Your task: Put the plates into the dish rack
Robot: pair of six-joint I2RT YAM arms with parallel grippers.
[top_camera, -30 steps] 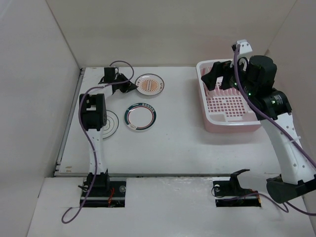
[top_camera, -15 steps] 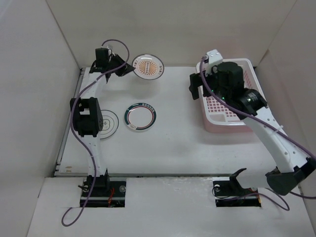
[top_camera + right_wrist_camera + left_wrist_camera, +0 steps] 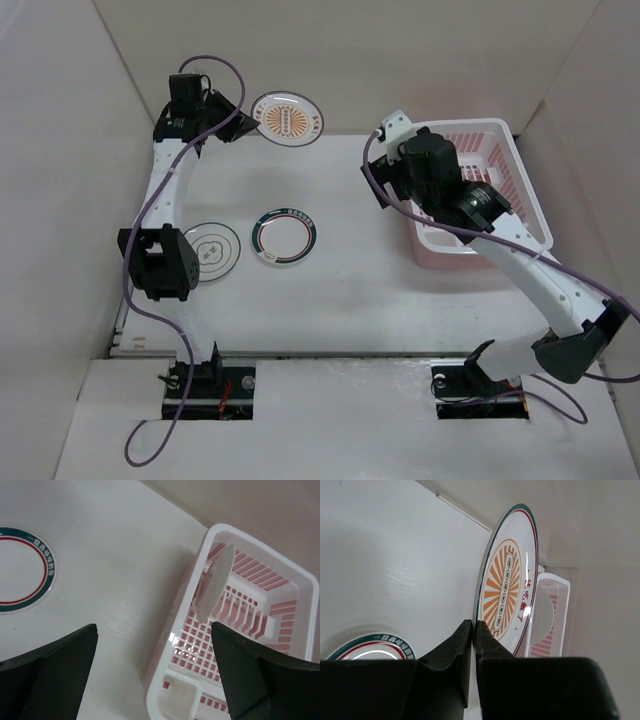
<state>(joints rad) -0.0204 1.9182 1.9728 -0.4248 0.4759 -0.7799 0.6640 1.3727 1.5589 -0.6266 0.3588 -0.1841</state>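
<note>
My left gripper is shut on the rim of an orange sunburst plate and holds it in the air, tilted, at the back of the table. The left wrist view shows the fingers pinching that plate edge-on. The green-rimmed plate and the thin-ring plate lie flat on the table. The pink dish rack stands at the right. A white plate stands upright in the rack. My right gripper is open and empty, above the rack's left edge.
White walls enclose the table on three sides. The held plate is close to the back wall. The right arm crosses over the rack's near half. Bare table lies between the green-rimmed plate and the rack.
My left gripper has lifted the sunburst plate off the table and carried it up and back. My right gripper has come down toward the rack, moving slightly left, and is empty.
</note>
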